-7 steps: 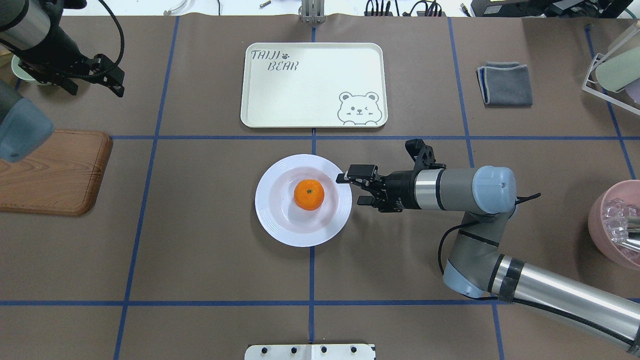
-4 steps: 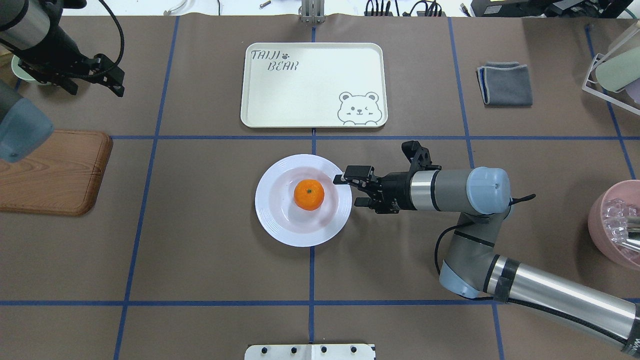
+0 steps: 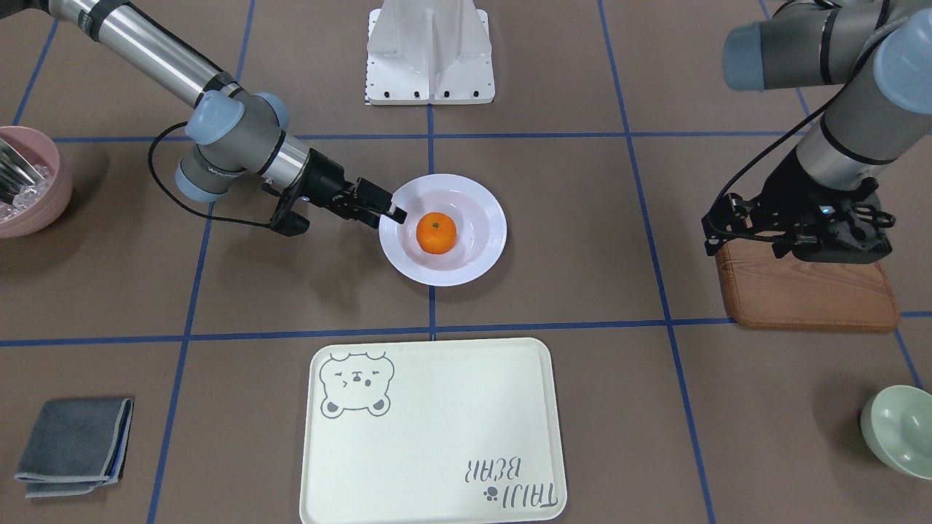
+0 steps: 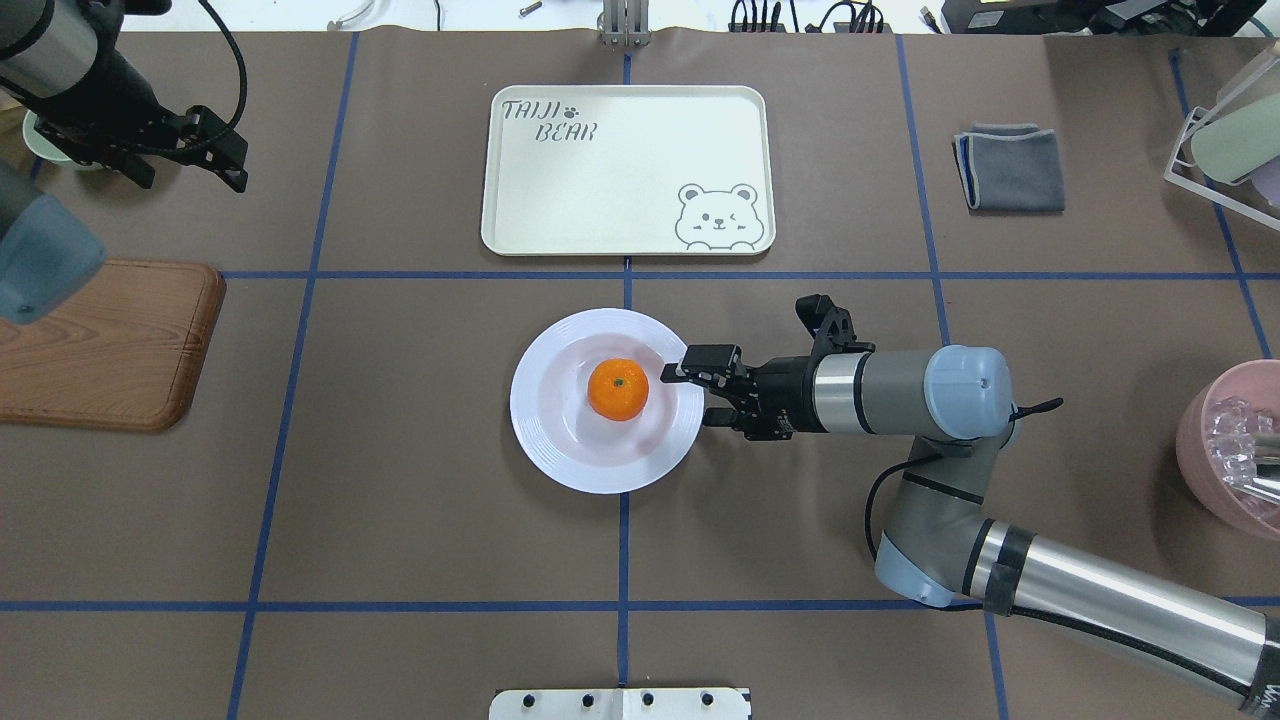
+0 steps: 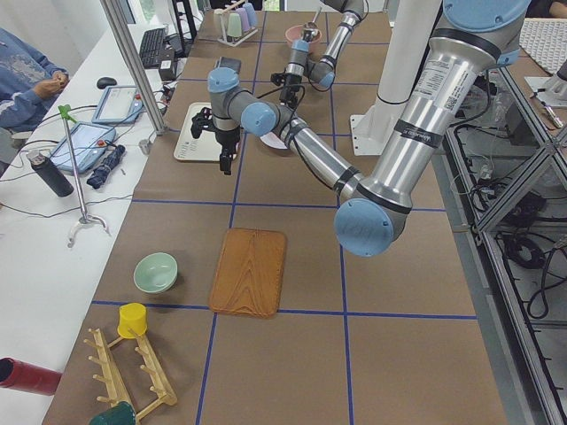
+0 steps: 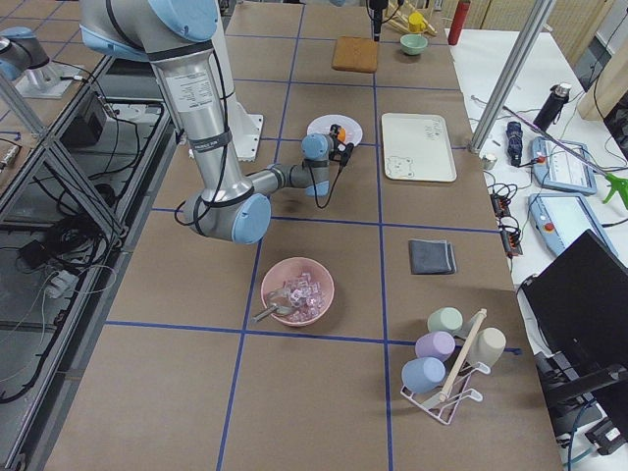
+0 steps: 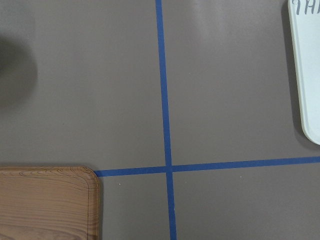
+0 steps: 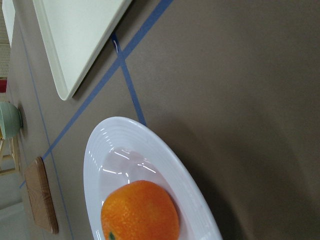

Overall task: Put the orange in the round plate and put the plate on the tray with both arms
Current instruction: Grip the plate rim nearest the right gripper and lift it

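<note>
The orange (image 4: 618, 389) lies in the middle of the white round plate (image 4: 560, 455), which rests on the table's centre. My right gripper (image 4: 690, 395) is open at the plate's right rim, one finger over the rim and the other just outside it. The right wrist view shows the orange (image 8: 140, 212) and the plate (image 8: 100, 150) close up. The cream bear tray (image 4: 625, 170) lies beyond the plate with nothing on it. My left gripper (image 4: 238, 165) hangs far to the left at the back, open and holding nothing, above bare table near the wooden board.
A brown wooden board (image 4: 100, 345) lies at the left edge. A folded grey cloth (image 4: 1010, 168) sits at the back right. There is a pink bowl (image 4: 1230, 445) at the right edge, a cup rack (image 4: 1225, 140) behind it, and a pale green bowl (image 3: 899, 429) beyond the board.
My right gripper has come down a little, and its upper finger still reaches over the rim. The left arm has barely moved. Plate and orange are where they were.
</note>
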`<state>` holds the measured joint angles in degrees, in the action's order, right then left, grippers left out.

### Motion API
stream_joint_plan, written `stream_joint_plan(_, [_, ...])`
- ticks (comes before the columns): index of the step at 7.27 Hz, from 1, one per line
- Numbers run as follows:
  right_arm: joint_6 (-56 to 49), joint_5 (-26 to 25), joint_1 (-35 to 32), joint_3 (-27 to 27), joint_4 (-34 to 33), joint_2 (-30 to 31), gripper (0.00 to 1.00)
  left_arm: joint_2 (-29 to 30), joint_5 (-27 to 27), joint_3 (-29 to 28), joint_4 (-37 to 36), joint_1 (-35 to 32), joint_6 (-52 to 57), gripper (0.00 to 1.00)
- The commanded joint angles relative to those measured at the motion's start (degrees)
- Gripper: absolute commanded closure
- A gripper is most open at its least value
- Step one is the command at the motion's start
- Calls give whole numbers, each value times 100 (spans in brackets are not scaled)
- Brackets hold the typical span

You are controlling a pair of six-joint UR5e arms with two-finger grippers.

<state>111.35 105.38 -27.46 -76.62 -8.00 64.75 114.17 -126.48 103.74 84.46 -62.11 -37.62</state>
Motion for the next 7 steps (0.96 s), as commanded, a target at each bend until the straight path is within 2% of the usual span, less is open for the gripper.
stream_joint_plan(1, [10,-9,21,6,0,-15,9,0,0,15,0,-3,0,2])
stream_joint_plan(3, [10,-9,56,6,0,-15,11,0,0,32,-35,-3,-9,2])
stream_joint_plan(4, [10,-9,56,6,0,-15,17,0,0,41,-35,-12,-9,2])
stream_joint_plan(6, [10,0,83,6,9,-15,20,26,0,146,-245,-29,-9,2])
stream_joint_plan(7, [10,0,91,6,9,-15,26,35,0,147,-264,-47,-9,2])
